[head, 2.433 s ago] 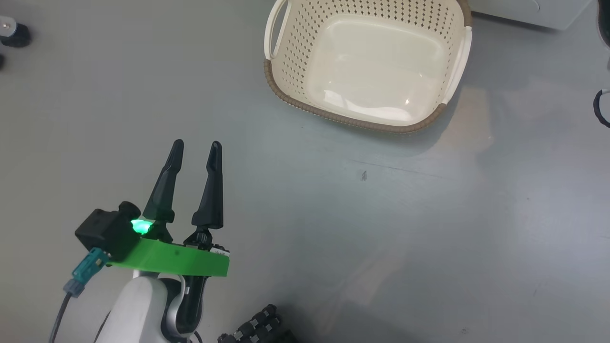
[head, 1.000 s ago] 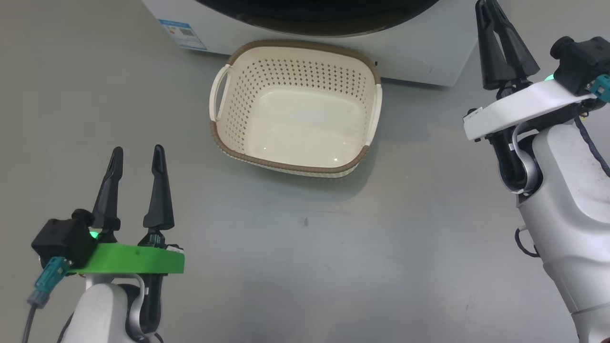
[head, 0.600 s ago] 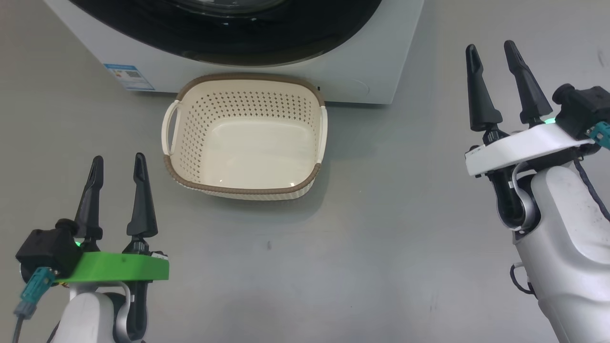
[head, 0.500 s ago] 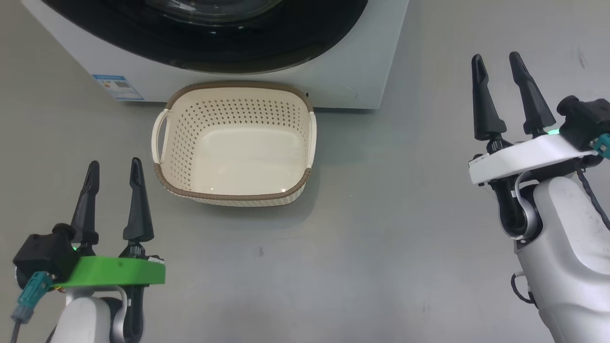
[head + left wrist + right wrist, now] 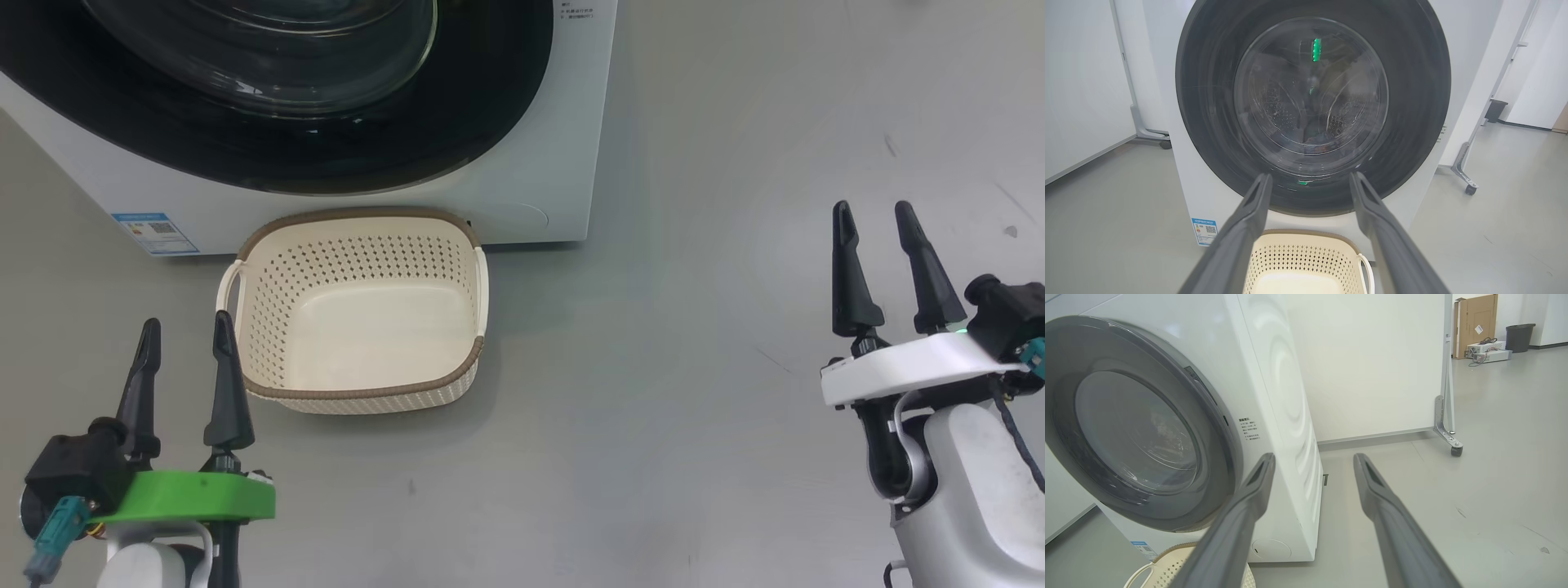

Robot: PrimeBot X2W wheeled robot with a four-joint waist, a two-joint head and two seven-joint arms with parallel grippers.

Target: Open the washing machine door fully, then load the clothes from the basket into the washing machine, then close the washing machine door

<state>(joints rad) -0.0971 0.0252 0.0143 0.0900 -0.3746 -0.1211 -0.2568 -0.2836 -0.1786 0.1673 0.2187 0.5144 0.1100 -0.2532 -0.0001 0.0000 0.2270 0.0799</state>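
The left gripper (image 5: 185, 320) and the right gripper (image 5: 871, 206) are being held spread wide and empty. The washing machine door (image 5: 1312, 102) is being kept shut against the washing machine (image 5: 563, 122), and the basket (image 5: 367, 392) is being left bare on the floor at its front edge. If the latch is not being caught, the door could be swinging open.

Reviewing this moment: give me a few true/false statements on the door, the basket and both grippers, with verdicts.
1. The washing machine door is shut. True.
2. The basket is full. False: it is empty.
3. The left gripper is open and holds nothing. True.
4. The right gripper is shut on the basket's handle. False: it is open, empty and well off to the basket's right.
5. The basket stands on the floor, right in front of the washing machine. True.
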